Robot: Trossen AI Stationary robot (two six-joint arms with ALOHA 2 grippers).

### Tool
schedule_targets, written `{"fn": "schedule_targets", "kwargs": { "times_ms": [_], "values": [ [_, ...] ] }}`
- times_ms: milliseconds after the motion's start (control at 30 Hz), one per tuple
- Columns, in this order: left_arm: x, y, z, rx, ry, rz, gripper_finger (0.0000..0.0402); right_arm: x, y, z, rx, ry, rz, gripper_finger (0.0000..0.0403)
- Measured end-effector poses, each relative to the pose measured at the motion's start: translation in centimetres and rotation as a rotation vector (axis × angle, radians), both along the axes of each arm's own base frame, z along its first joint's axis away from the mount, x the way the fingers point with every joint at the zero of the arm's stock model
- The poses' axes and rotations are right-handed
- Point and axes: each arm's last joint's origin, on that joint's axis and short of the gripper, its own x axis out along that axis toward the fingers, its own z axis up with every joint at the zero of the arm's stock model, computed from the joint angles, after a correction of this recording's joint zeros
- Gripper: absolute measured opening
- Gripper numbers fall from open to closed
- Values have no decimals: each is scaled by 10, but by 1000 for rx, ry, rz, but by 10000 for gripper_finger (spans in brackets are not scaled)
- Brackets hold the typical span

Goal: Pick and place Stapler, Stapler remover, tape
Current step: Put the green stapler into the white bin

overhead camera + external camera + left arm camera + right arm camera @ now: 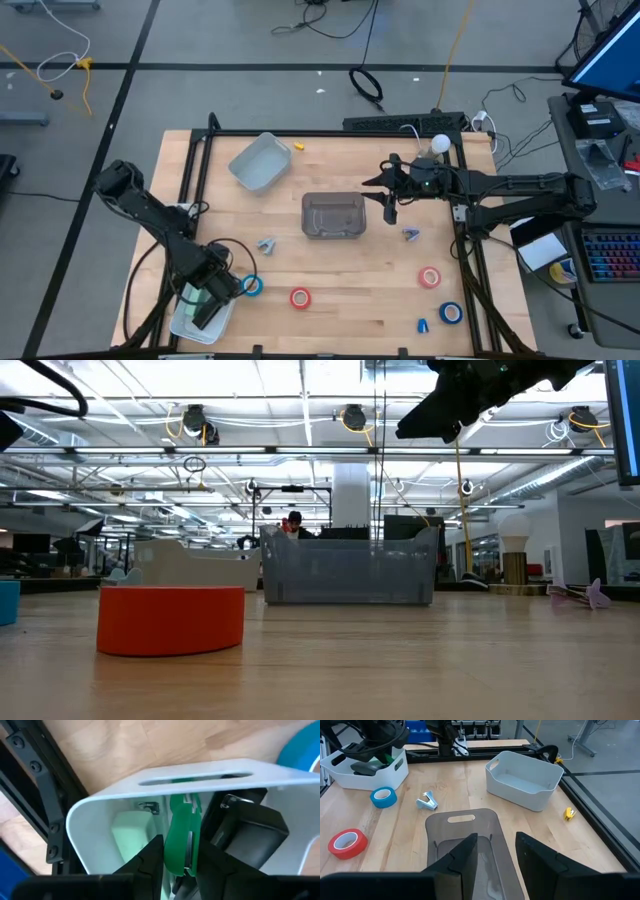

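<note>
High view – left claw [207,303] is down inside the white bin [185,322] at the desk's [350,265] near-left corner, hard against the frame edge. Right claw [390,207] hangs over the right rim of the grey bin [333,216] mid-desk. Tape: blue roll [251,286] just beside the corner bin, red roll [301,298] near it, second red roll [430,277] and second blue roll [451,313] near-right, with bare wood between the pairs. Small remover [266,244] left of the grey bin.

Low view – red roll [170,619] up front, grey bin [350,572] behind.

Left wrist view – claw [180,842] closed on a green stapler [180,817], bin walls close around, black stapler [255,837] alongside.

Right wrist view – claw [496,836] open, holding nothing, over the grey bin [465,822]; another white bin [522,780] beyond.
</note>
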Motion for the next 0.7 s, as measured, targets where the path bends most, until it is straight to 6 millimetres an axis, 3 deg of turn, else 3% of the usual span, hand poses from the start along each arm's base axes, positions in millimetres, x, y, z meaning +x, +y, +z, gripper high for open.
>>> {"fn": "schedule_targets", "kwargs": {
  "times_ms": [700],
  "values": [
    [1, 0, 0, 1, -16, -17, 93, 0, 0, 0, 0, 1, 0, 128]
  ]
}}
